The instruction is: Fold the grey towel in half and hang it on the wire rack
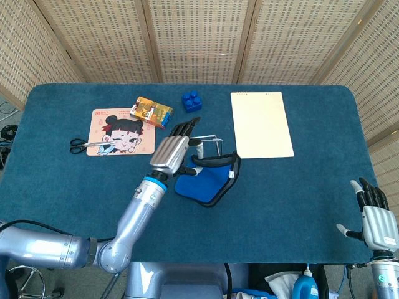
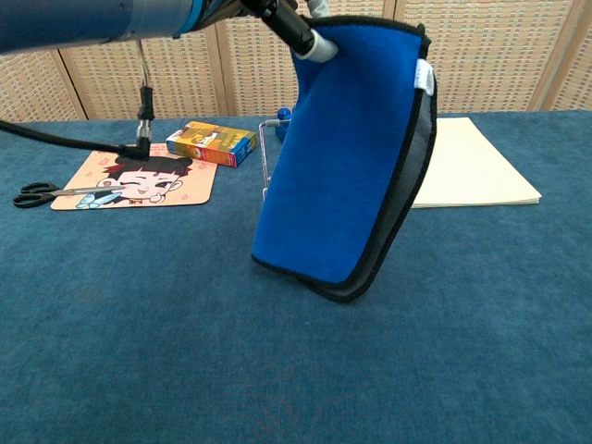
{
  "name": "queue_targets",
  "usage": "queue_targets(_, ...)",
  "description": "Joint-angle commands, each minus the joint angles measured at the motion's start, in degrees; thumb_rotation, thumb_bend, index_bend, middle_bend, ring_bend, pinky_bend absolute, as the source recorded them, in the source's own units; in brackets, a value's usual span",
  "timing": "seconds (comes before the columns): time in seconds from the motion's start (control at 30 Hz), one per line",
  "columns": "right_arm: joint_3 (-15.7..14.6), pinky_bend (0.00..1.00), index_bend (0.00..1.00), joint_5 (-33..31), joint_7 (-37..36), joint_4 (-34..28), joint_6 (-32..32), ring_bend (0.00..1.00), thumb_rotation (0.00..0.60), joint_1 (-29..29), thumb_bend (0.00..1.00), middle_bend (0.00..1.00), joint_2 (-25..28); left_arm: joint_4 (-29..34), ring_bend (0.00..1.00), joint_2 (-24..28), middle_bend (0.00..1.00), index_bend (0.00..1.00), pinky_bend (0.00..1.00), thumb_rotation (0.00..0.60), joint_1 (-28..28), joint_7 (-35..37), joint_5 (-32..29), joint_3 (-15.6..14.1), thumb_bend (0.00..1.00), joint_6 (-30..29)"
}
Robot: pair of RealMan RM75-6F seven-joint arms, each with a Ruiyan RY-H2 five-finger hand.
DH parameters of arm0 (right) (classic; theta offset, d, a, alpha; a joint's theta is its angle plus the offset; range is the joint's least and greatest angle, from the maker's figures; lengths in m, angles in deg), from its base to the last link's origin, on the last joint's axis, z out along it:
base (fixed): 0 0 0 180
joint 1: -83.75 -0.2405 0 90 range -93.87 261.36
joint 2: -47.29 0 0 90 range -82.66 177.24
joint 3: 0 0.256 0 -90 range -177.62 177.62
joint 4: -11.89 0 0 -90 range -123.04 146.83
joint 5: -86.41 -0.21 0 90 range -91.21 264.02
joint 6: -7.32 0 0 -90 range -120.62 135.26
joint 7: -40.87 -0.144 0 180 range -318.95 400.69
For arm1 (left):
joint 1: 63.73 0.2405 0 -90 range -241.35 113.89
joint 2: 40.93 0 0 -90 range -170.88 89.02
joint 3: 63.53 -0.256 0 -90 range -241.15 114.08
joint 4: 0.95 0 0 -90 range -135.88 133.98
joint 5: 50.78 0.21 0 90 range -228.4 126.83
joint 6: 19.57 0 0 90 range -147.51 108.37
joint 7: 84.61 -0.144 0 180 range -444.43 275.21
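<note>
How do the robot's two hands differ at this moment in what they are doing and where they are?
The left hand grips the folded towel by its top edge and holds it lifted off the table; the right hand holds nothing, its fingers apart. The left hand is over the middle of the table, by the wire rack; the right hand sits at the table's near right edge. Both have dark fingers and silver backs.

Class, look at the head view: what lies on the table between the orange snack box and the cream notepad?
In the head view, a blue toy brick sits between the orange box and the notepad, much nearer the box; bare blue tabletop fills the rest.
</note>
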Motion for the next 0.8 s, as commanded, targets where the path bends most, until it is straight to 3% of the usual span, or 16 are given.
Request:
queue_targets(0.03,0.3,0.0,0.0,-0.8,-0.9,0.5,-0.4,0.0,0.6,0.0,0.0,0.0,0.1,-2.4,0.0,-1.2,0.0,0.88,0.0,0.6,-4.6,-3.3,-6.4,5.0,0.67,-3.0)
queue_targets(0.17,0.4,0.0,0.0,-0.9,-1.4,0.8,-0.5,0.0,0.6,0.0,0.0,0.0,0.2,-5.1,0.0,-1.6,0.0,0.88,0.0,0.6,-8.3,-6.0,-12.6,8.1,0.67,-4.6)
queue_targets(0.43,0.5,0.0,0.0,-1.5,-1.4,1.4,-1.4,0.0,0.6,-0.3,0.0,0.0,0.0,-11.5,0.0,-2.3,0.0,0.89,0.0,0.6,-13.3,-8.9,-20.2,11.5,0.68,-5.0)
queue_targets(0.8,0.8,0.0,0.0,-2.8,-1.9,2.3,-2.7,0.0,0.6,-0.7,0.0,0.0,-0.3,-17.5,0.0,-4.4,0.0,0.9,0.0,0.6,-19.8,-13.3,-29.6,16.9,0.75,-15.4)
